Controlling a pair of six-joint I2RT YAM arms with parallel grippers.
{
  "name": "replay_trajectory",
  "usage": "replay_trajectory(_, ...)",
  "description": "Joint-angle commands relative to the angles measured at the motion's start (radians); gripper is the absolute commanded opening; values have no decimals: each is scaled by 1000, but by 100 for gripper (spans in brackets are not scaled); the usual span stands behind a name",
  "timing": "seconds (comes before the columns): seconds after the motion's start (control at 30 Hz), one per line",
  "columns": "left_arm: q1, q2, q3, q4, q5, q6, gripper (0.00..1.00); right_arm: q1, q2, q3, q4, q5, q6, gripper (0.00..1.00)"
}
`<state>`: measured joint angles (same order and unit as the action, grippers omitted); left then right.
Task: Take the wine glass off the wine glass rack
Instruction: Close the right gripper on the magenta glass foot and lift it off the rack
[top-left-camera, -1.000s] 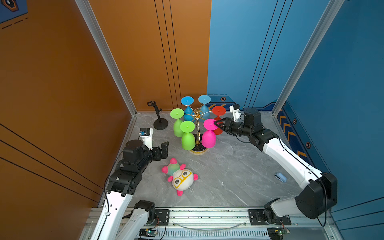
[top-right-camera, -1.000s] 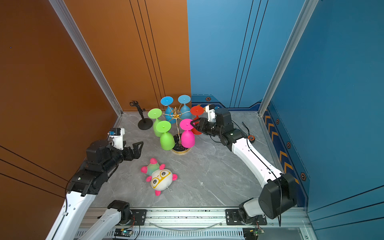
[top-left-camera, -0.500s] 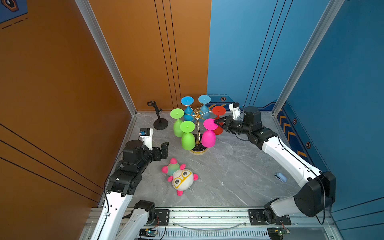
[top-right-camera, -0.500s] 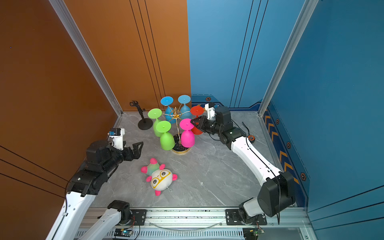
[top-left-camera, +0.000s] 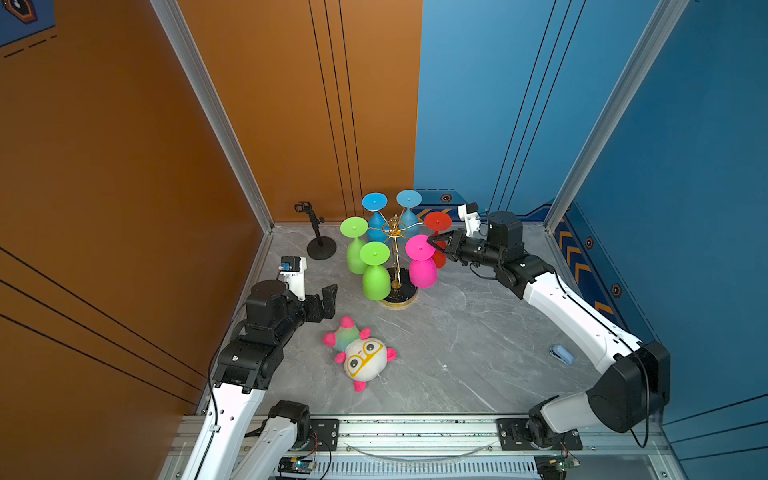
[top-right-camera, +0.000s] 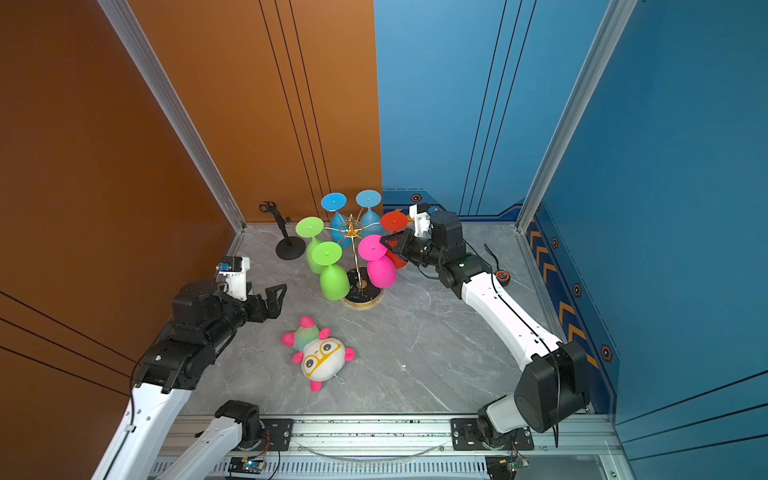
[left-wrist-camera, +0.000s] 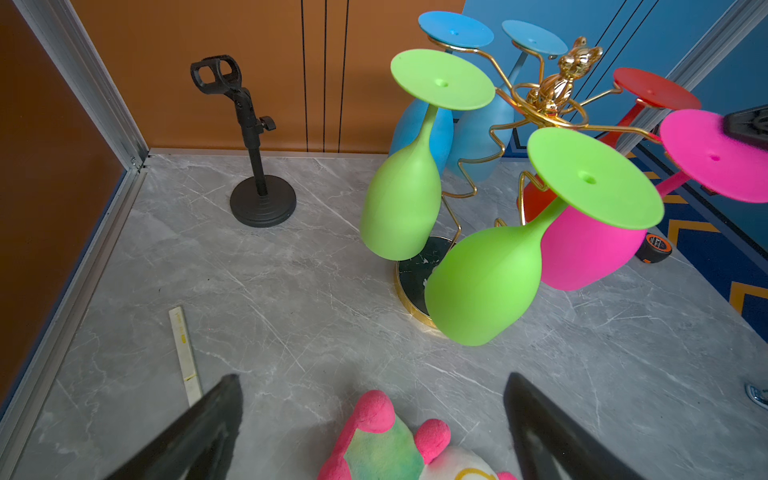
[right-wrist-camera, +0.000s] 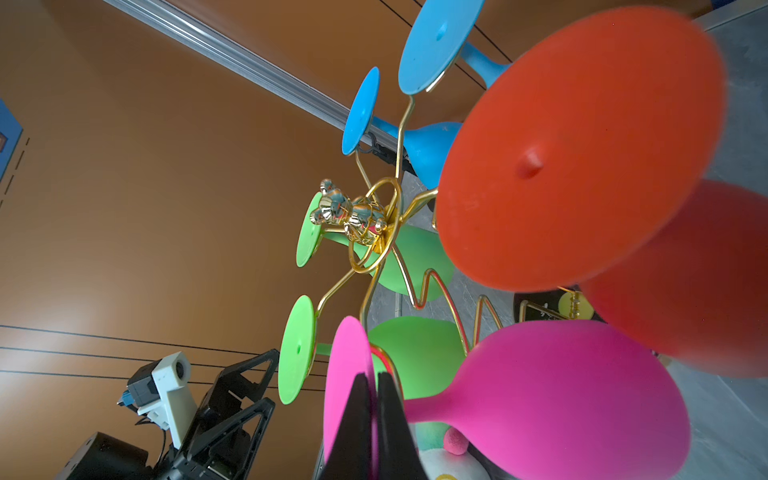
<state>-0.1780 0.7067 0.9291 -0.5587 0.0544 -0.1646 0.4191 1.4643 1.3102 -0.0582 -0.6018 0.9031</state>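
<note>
Right jaws: clenched on the foot disc of the pink wine glass (top-left-camera: 422, 272). The right wrist view shows the two black fingers (right-wrist-camera: 359, 415) nearly together, one against each face of the disc at its rim. In both top views the tips meet the disc's edge on the side facing the right arm.

Left jaws: released and spread wide, grasping nothing. They hang above the counter (top-left-camera: 457, 353) toward its left side, short of the plush toy (top-left-camera: 363, 359).

Pink wine glass: on the wine glass rack (top-left-camera: 402, 297), hanging bowl-down by its foot from a looped gold arm at the rack's front right. The bowl hangs low beside the black marbled base. Whether it touches the base cannot be told.

Wine glass rack: upright on the counter toward the back, with a gold figure (right-wrist-camera: 349, 214) at the top of the rod.

Other glasses on the rack, all bowl-down:
- two green wine glasses (top-left-camera: 376, 282) at front left
- two blue wine glasses (top-left-camera: 376, 226) at the back
- one red wine glass (top-left-camera: 437, 222) just behind the pink one, on the right arm's side

Loose items:
- black stand (top-left-camera: 320, 247) with a clamp, in the back left corner, apart from the rack
- plush toy, lying in front of the rack
- roll of tape (top-right-camera: 502, 276), by the right wall
</note>
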Motion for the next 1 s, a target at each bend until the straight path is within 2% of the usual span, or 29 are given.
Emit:
replay_trajectory(0.0,-3,-5,-8,-13,7,12,98,7,-19,0,37,-16,29,3)
replay_trajectory(0.1,-3,-3,-7,-13,7,13,98,9,-24,-7,51,-18,47,0)
replay_trajectory(0.4,-3,-3,-7,-13,7,13,98,11,-26,-27,144,-32,134,0)
replay_trajectory(0.97,-3,-4,-4,-13,9,14,98,23,17,-17,209,-28,194,0)
